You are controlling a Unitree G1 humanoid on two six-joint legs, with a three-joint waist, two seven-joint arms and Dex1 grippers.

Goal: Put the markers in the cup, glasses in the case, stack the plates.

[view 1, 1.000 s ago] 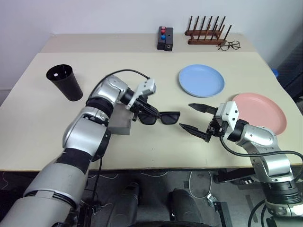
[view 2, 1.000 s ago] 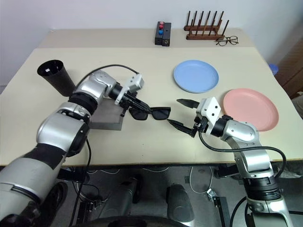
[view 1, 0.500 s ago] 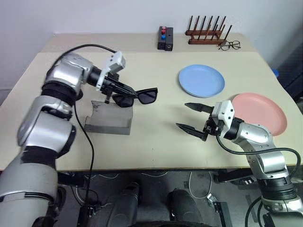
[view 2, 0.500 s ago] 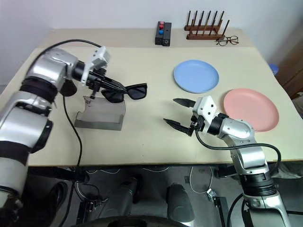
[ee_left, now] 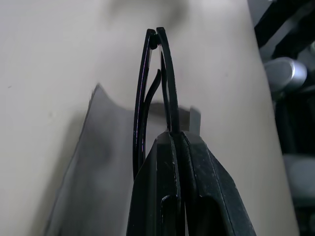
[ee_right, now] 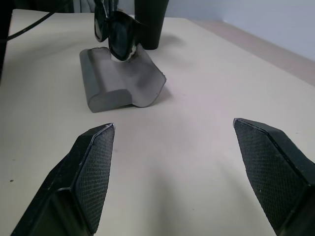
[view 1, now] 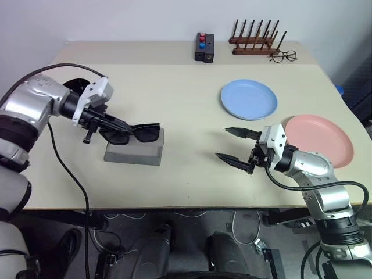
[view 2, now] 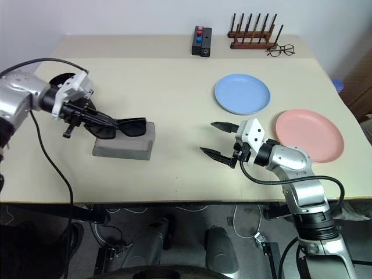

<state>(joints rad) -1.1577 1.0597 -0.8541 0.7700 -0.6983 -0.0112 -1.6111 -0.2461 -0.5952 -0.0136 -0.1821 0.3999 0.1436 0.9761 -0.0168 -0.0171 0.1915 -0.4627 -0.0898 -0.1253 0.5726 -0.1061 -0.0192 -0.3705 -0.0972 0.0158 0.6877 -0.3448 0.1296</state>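
My left end effector is clenched on the glasses, pinching one folded arm and holding them in the air just above the grey case, which lies on the table at about 8 o'clock. My right end effector hovers at 4 o'clock with its fingers spread wide and nothing between them. The blue plate sits at 2 o'clock, the pink plate at 3 o'clock, apart from each other. The cup stands at 9 o'clock, partly hidden behind my left wrist.
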